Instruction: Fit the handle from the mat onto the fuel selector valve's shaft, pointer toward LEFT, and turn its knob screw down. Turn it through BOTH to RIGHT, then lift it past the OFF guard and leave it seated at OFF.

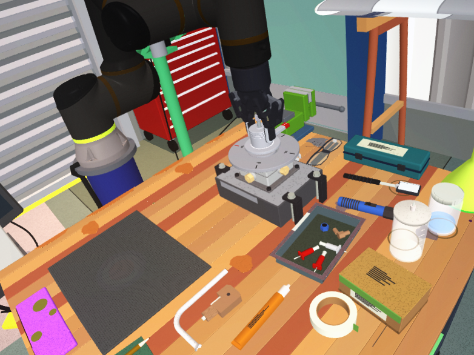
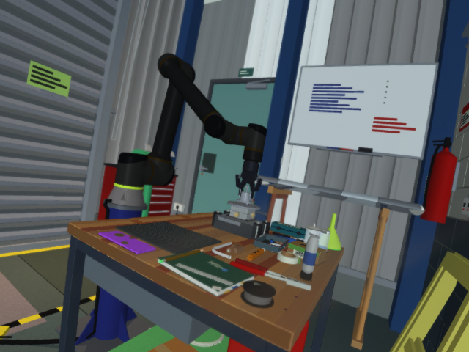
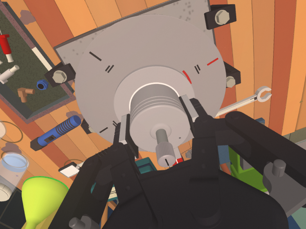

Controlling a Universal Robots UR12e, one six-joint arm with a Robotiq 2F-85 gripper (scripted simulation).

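The handle, a grey ribbed hub with a small knurled knob screw on top, sits on the fuel selector valve at the middle of its round dial plate. My gripper comes down over it from above, and its two finger pads are closed on opposite sides of the hub. The handle's red-tipped pointer sticks out toward the far side of the bench. Black tick marks and a red mark ring the dial. The dark mat lies empty at the near left of the bench.
The valve's base block with corner clamps stands under the dial. A parts tray lies just right of it, a green vise behind. A flashlight, jars, tape roll and a box crowd the right side.
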